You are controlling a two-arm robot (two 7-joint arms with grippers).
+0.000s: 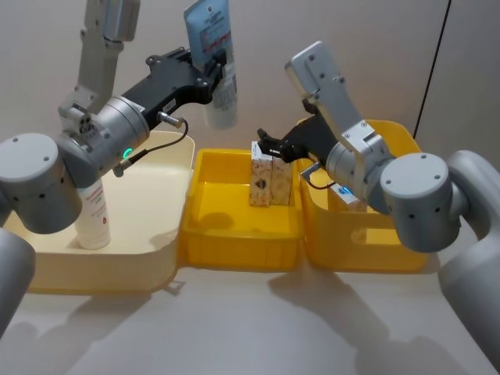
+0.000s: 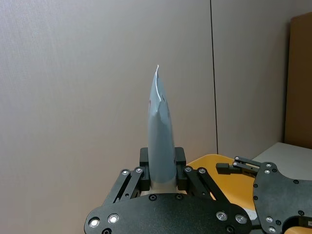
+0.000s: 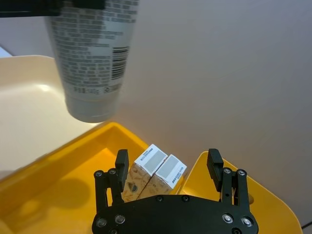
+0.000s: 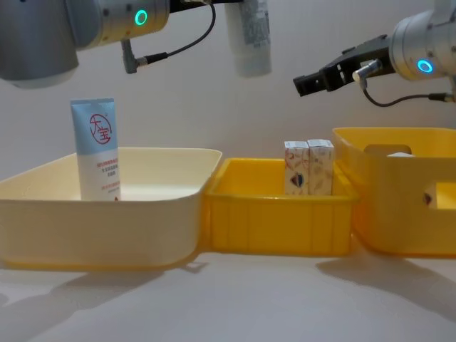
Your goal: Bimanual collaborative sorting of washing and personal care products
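Left gripper point(image 1: 212, 76) is clamped on the mid-body of a pale blue squeeze tube, the raised tube point(image 1: 212, 47). It holds the tube upright in the air with the crimped end up and the round cap end down. The raised tube hangs above the left part of the middle yellow bin point(image 1: 234, 250), and does not touch it.

Right gripper point(image 1: 273, 146) has its fingers spread apart and grips nothing. It hovers over the two cartons point(image 1: 269, 180), with a visible gap between it and their tops in the chest view.

The two cartons stand upright, side by side and touching, toward the far right corner of the middle yellow bin.

A second tube, the standing tube point(image 1: 94, 215), rests on its cap end inside the cream bin near the middle of that bin's front side. Its red circle logo faces the robot.

The right yellow bin point(image 1: 367, 254) sits against the right side of the middle yellow bin. A small whitish item point(image 1: 344, 194) lies inside it, too hidden to identify.

All three bins sit in a row on the table point(image 1: 258, 328).
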